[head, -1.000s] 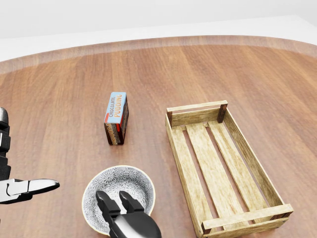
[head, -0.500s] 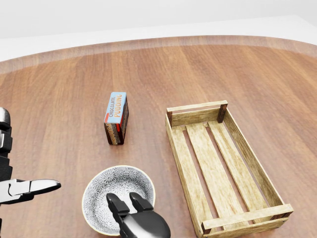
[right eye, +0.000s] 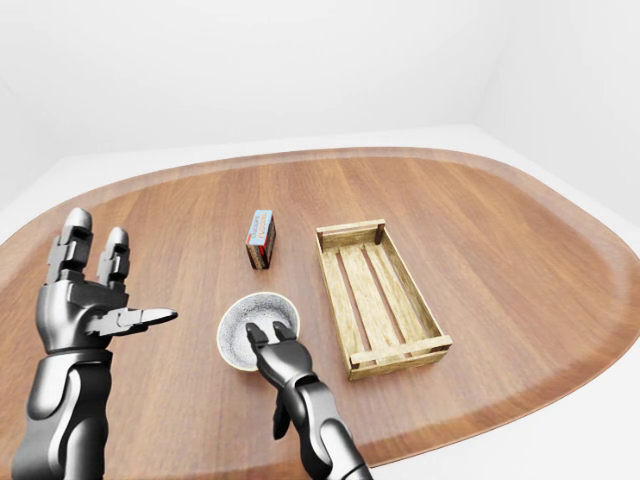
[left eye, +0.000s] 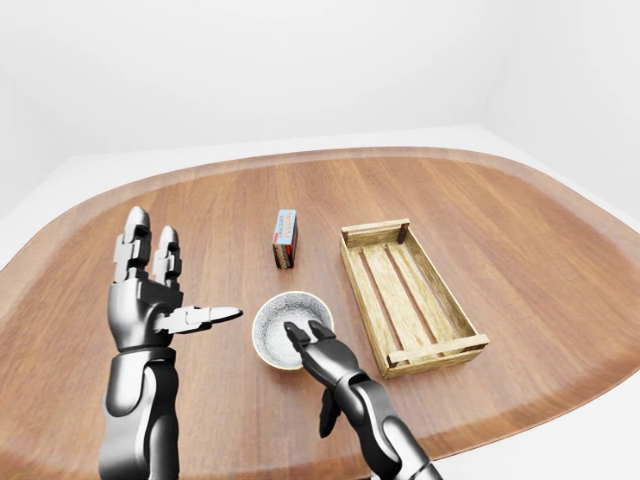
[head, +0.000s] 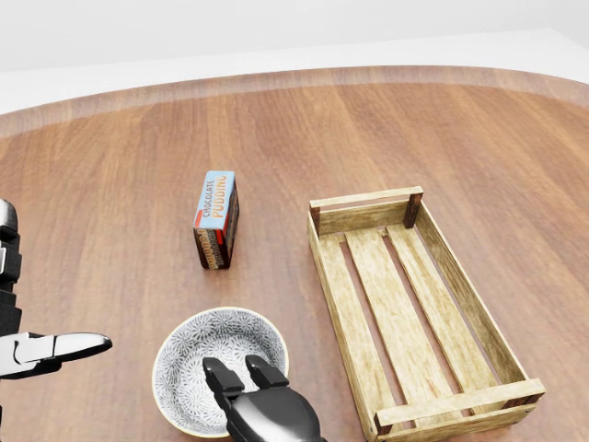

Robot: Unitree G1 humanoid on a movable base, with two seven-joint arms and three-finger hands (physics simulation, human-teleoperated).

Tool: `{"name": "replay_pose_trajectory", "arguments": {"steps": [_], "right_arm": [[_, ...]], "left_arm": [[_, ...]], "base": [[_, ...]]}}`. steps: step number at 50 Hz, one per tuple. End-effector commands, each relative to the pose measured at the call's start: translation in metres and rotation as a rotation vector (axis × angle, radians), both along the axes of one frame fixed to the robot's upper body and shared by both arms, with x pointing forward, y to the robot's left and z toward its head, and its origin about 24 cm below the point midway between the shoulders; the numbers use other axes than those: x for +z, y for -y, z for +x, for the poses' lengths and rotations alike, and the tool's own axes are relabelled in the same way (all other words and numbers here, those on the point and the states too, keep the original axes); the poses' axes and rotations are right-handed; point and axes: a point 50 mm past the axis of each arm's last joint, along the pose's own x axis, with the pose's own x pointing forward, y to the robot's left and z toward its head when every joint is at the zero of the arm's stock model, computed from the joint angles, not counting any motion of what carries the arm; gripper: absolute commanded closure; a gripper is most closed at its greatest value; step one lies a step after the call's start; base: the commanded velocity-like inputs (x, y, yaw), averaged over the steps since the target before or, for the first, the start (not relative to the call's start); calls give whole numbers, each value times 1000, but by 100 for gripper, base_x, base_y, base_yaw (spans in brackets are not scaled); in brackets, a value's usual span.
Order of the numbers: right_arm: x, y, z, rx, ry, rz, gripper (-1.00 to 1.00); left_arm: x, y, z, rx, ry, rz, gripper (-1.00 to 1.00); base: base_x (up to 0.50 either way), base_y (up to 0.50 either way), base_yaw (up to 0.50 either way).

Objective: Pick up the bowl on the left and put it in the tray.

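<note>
A grey-and-white patterned bowl [head: 204,354] sits upright on the wooden table, left of the slatted wooden tray [head: 341,302], with a gap between them. My right hand [head: 241,370] comes up from the bottom edge of the head view. It is open, two fingertips [left eye: 291,330] lying over the bowl's lower right rim, the thumb hanging below and apart. My left hand [left eye: 172,280] is raised left of the bowl, clear of it, open with fingers upright and thumb pointing right. Nothing lies in the tray.
A chocolate pudding box [head: 216,219] stands on its side above the bowl, left of the tray's top end. The round table [left eye: 470,210] has a pale rim, with white floor beyond it.
My right hand has slid rightward along the bowl's lower rim, from its left part to its right part. The left hand, bowl, box and tray have stayed put.
</note>
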Motion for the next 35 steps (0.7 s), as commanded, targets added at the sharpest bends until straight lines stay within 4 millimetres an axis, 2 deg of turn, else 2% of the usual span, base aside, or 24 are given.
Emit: {"name": "replay_pose_trajectory", "arguments": {"steps": [1, 14, 35], "right_arm": [[-7, -2, -1, 7, -40, -4, -100], [2, -3, 7, 14, -25, -7, -100], [-6, -2, 15, -5, -49, -26, -100]], "left_arm": [[-18, 11, 1, -19, -82, 4, -100], [-18, 12, 1, -22, -83, 7, -100], [-18, 12, 1, -21, -80, 4, -100]], "base": [[0, 0, 0], [0, 0, 0], [0, 0, 0]]}}
